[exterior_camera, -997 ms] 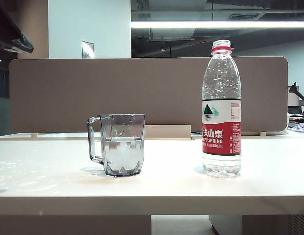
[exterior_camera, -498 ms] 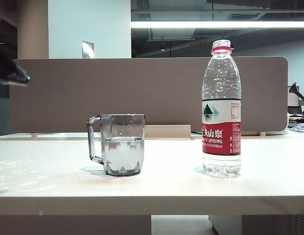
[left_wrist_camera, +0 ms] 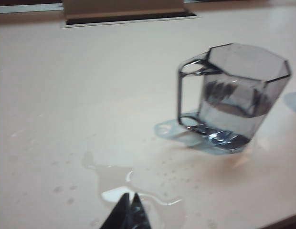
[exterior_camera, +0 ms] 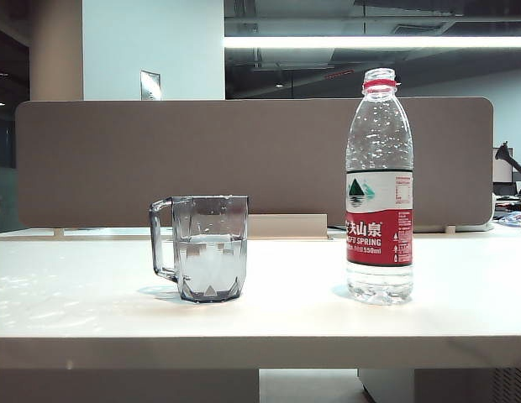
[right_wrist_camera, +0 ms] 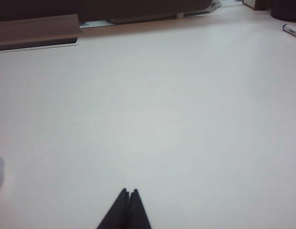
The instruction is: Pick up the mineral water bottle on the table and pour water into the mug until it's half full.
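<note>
Grey mug (exterior_camera: 210, 248) beside bottle (exterior_camera: 379, 189), both end effectors closed

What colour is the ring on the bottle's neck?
Red; the ring on the bottle shows best in the exterior view.

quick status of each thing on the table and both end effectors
mineral water bottle: upright, uncapped, on the table
mug: upright, about half full of water
table: wet, with a puddle and drops near the mug
left end effector: shut, empty
right end effector: shut, empty

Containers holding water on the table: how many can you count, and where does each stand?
2. The mug stands left of centre on the table; the mineral water bottle stands upright to its right, apart from it.
</note>
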`<state>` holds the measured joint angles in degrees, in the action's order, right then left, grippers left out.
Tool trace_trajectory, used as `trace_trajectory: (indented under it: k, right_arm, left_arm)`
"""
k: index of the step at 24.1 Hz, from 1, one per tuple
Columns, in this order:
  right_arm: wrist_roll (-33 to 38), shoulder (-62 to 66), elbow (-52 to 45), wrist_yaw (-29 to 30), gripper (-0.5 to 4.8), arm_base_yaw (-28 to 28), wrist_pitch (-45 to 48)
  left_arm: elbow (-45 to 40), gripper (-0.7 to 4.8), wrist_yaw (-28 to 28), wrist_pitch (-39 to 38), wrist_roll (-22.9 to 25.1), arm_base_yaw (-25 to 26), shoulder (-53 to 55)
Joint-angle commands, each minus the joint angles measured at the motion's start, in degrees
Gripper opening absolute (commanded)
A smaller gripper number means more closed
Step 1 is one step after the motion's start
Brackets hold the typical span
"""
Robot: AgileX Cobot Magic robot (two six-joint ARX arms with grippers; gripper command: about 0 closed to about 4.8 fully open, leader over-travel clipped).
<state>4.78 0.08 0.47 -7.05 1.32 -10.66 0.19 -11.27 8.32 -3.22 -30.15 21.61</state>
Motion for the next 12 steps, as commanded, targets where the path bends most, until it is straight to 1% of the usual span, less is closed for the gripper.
trace_trajectory:
  k: [1, 5, 8, 10, 11, 12]
  right_arm:
    - [0.1, -0.1, -0.3, -0.1, 0.00, 0.0, 0.7]
    - [0.1, -0.1, -0.3, -0.1, -0.01, 0.0, 0.7]
    - [0.1, -0.1, -0.3, -0.1, -0.01, 0.0, 0.7]
    - [0.1, -0.1, -0.3, -0.1, -0.01, 0.0, 0.7]
    - [0.1, -0.1, -0.3, -0.1, -0.01, 0.0, 0.7]
    - [0.1, -0.1, -0.3, -0.1, -0.01, 0.0, 0.7]
  left_arm:
    - [0.3, -0.01, -5.1, -2.9, 0.8, 0.1, 0.1]
    - [0.3, -0.01, -11.1, -7.8, -2.4, 0.1, 0.1]
    - [0.3, -0.01, -12.7, -9.8, -3.0, 0.1, 0.1]
    - [0.3, -0.01, -13.6, -9.5, -3.2, 0.1, 0.1]
    - [0.3, -0.01, -13.7, -9.2, -3.7, 0.1, 0.1]
    - [0.3, -0.01, -14.1, -9.2, -5.1, 0.1, 0.1]
